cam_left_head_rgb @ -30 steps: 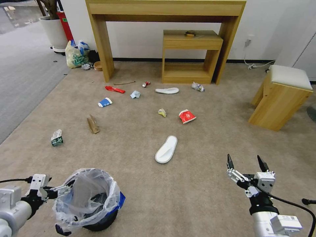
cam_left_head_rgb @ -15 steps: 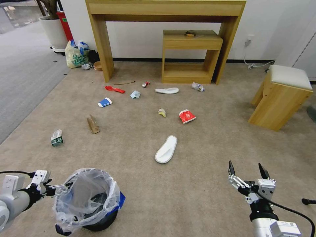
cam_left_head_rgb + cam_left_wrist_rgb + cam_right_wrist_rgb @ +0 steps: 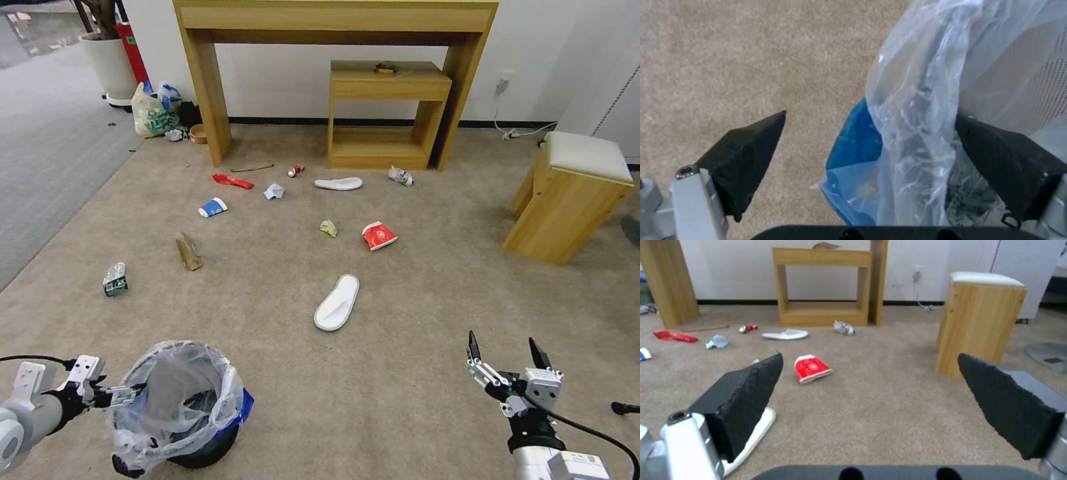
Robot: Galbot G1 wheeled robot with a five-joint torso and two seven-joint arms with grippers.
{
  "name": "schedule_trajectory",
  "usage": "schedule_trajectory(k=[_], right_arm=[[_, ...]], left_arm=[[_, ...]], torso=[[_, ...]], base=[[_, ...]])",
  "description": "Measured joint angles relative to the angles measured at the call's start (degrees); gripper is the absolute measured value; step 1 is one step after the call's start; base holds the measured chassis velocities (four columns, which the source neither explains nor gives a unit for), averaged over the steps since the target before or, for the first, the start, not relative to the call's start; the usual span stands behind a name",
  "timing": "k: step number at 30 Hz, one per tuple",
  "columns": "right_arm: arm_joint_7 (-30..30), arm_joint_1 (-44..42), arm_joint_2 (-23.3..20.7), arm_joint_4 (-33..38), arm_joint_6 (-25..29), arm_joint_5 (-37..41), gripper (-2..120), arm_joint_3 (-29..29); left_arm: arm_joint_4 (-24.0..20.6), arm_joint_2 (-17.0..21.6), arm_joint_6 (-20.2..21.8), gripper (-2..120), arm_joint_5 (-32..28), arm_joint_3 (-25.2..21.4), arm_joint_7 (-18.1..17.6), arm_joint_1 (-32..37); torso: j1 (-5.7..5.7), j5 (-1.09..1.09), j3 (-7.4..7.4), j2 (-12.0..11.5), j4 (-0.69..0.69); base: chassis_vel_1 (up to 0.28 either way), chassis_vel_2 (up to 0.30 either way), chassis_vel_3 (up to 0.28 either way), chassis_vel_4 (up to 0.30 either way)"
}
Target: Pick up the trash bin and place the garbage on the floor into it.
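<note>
The trash bin [image 3: 200,440], black with a crinkly clear liner and a blue patch [image 3: 853,143], stands on the tan floor [image 3: 413,400] at the near left. My left gripper [image 3: 125,392] is open at its left rim, and the liner [image 3: 916,100] lies between its fingers [image 3: 746,156]. My right gripper [image 3: 503,347] hangs open over bare carpet at the near right. Garbage lies ahead: a near white slipper [image 3: 337,302], a red cup [image 3: 379,235], a blue-white cup [image 3: 213,207], brown cardboard [image 3: 188,252], a red wrapper [image 3: 233,181], a far slipper [image 3: 339,183] and a can [image 3: 295,171].
A tall wooden console [image 3: 207,93] and a low shelf unit [image 3: 387,113] stand against the far wall. A padded wooden stool [image 3: 567,200] is at the right. A knotted printed bag [image 3: 155,110] and a white planter [image 3: 112,67] sit at the far left beside grey carpet [image 3: 40,167].
My left arm has sunk lower, its fingertips staying at the bin's rim. My right gripper has dropped nearer to me, still open.
</note>
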Motion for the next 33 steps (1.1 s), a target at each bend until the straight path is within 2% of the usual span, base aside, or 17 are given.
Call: schedule_trajectory(k=[14, 18, 21, 25, 28, 30, 32, 33], right_arm=[[0.23, 0.81, -0.03, -0.54, -1.3, 1.08, 100, -0.23], [0.33, 0.79, -0.02, -0.54, -1.55, 1.65, 100, -0.25], [0.38, 0.56, 0.02, -0.44, -1.57, 1.78, 100, -0.25], [0.39, 0.41, 0.07, -0.37, -1.54, 1.77, 100, -0.27], [0.39, 0.11, 0.16, -0.36, -1.21, 1.68, 100, -0.41], [0.39, 0.04, 0.16, -0.36, -1.07, 1.65, 100, -0.46], [0.39, -0.06, 0.19, -0.35, -0.8, 1.57, 100, -0.52], [0.39, -0.06, 0.19, -0.35, -0.8, 1.57, 100, -0.52]], left_arm=[[1.74, -0.81, -0.09, 100, 0.59, 2.31, 1.2, -1.07], [1.74, -1.04, -0.11, 95, 0.77, 2.83, 1.61, -1.13], [1.78, -1.09, -0.18, 80, 1.46, 2.94, 2.45, -1.12], [2.0, -1.06, -0.19, 71, 1.54, 2.94, 2.53, -1.18], [2.45, -0.98, -0.21, 54, 1.78, 2.91, 2.72, -1.26], [2.51, -0.99, -0.22, 50, 1.89, 2.89, 2.72, -1.26], [2.45, -1.09, -0.22, 41, 2.08, 2.78, 2.68, -1.2], [2.45, -1.09, -0.22, 41, 2.08, 2.78, 2.68, -1.2]], torso=[[0.0, 0.0, 0.0, 0.0, 0.0], [0.0, 0.0, 0.0, 0.0, 0.0], [0.0, 0.02, 0.0, 0.0, 0.0], [0.0, 0.01, 0.0, 0.0, 0.0], [0.0, 0.01, 0.0, 0.0, 0.0], [-0.01, 0.02, 0.0, 0.0, 0.0], [0.0, 0.0, 0.0, 0.0, 0.0], [0.0, 0.0, 0.0, 0.0, 0.0]], base=[[0.0, 0.0, 0.0, 0.0], [0.0, 0.0, 0.0, 0.0], [0.0, 0.0, 0.0, 0.0], [0.0, 0.0, 0.0, 0.0], [0.0, 0.0, 0.0, 0.0], [0.0, 0.0, 0.0, 0.0], [0.0, 0.0, 0.0, 0.0], [0.0, 0.0, 0.0, 0.0]])
